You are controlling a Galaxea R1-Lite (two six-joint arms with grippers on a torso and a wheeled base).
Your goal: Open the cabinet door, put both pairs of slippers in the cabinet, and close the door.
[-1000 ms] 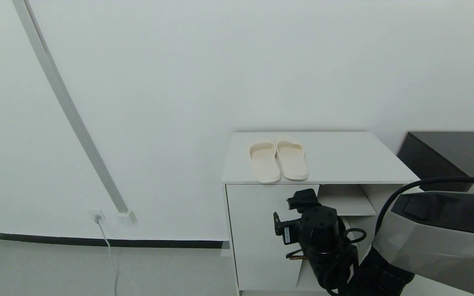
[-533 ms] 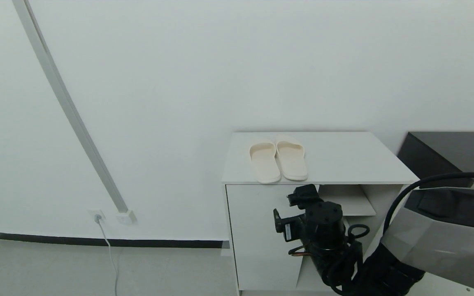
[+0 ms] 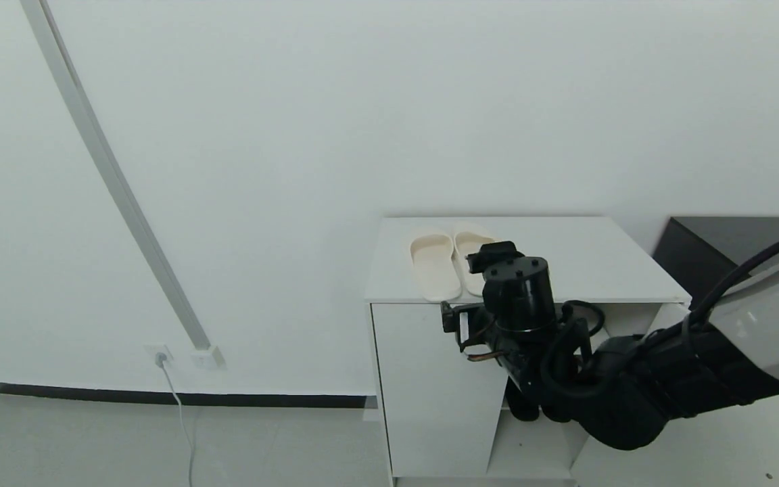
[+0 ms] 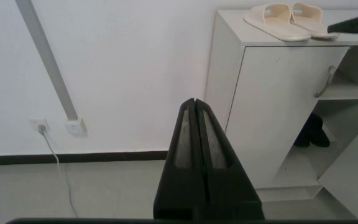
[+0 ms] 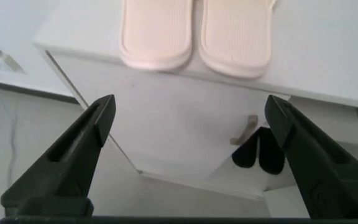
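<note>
White wall backed the cabinet [image 3: 565,260]; cream slippers [image 3: 437,267] lay at its top's front-left edge. Right gripper [image 5: 189,106] hovered spread wide before them; left gripper [image 4: 194,109] was clenched, empty. Risk: an off-centre grasp could catch one slipper and knock the other off.

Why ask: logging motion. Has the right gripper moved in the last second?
Yes: the right gripper rose from the cabinet front to level with the slippers.
</note>
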